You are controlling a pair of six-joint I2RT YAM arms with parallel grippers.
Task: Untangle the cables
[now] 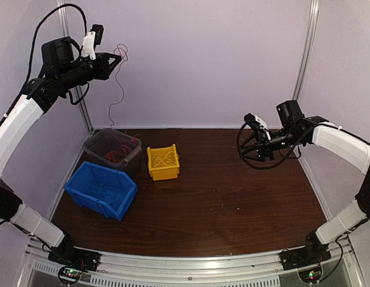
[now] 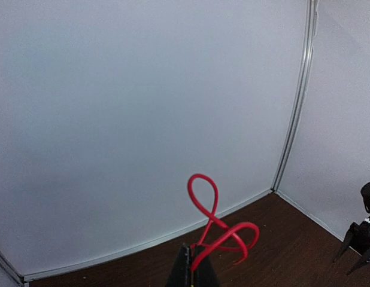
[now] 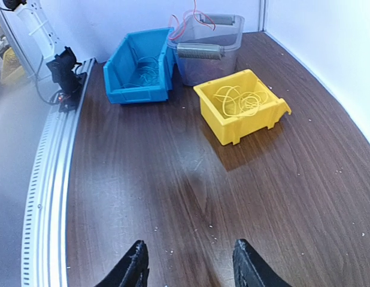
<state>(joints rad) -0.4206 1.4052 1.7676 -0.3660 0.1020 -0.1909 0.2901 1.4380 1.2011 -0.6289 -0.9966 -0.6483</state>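
Observation:
My left gripper (image 1: 119, 58) is raised high at the back left and is shut on a red cable (image 1: 117, 84). The cable hangs down from it to the clear bin (image 1: 111, 149), where more red cables lie. In the left wrist view the red cable (image 2: 216, 230) curls in loops just past the closed fingertips (image 2: 197, 269). My right gripper (image 1: 249, 143) is open and empty above the right side of the table; its fingers (image 3: 132, 269) spread over bare wood. Yellow cables lie in the yellow bin (image 1: 163, 162), blue cables in the blue bin (image 1: 101, 190).
The three bins stand together at the left of the table; they also show in the right wrist view as the clear bin (image 3: 209, 45), the yellow bin (image 3: 242, 104) and the blue bin (image 3: 140, 66). White walls close in the back and sides.

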